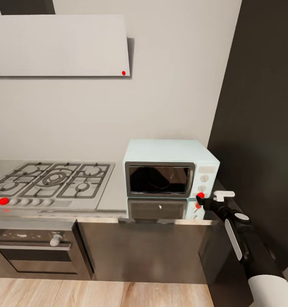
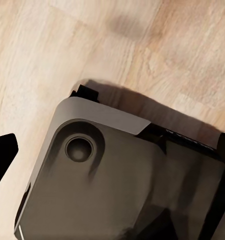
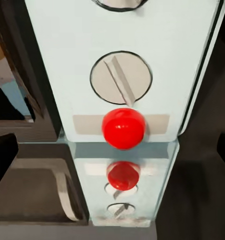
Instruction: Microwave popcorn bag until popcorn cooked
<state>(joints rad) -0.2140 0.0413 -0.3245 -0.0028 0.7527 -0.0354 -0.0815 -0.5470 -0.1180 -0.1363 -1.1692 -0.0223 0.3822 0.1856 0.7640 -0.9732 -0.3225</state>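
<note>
The pale blue-white microwave (image 1: pixel 169 172) stands on the grey countertop (image 1: pixel 113 198) at its right end, its dark glass door shut. I cannot make out the popcorn bag; it is hidden or out of view. My right gripper (image 1: pixel 203 198) reaches to the microwave's side panel, right at the red button (image 1: pixel 200 195). In the right wrist view the red button (image 3: pixel 123 128) sits close ahead under a slotted knob (image 3: pixel 120 77), between the spread dark fingertips (image 3: pixel 2 157). The right gripper (image 3: pixel 112 152) is open and empty. My left gripper (image 2: pixel 112 150) hangs open over the robot base (image 2: pixel 117 180).
A gas hob (image 1: pixel 50 179) lies on the counter left of the microwave, with a built-in oven (image 1: pixel 33 251) below and a hood (image 1: pixel 58 44) above. A tall dark cabinet wall (image 1: pixel 259 128) stands close on the right. Wood floor (image 1: pixel 97 294) runs along the cabinets.
</note>
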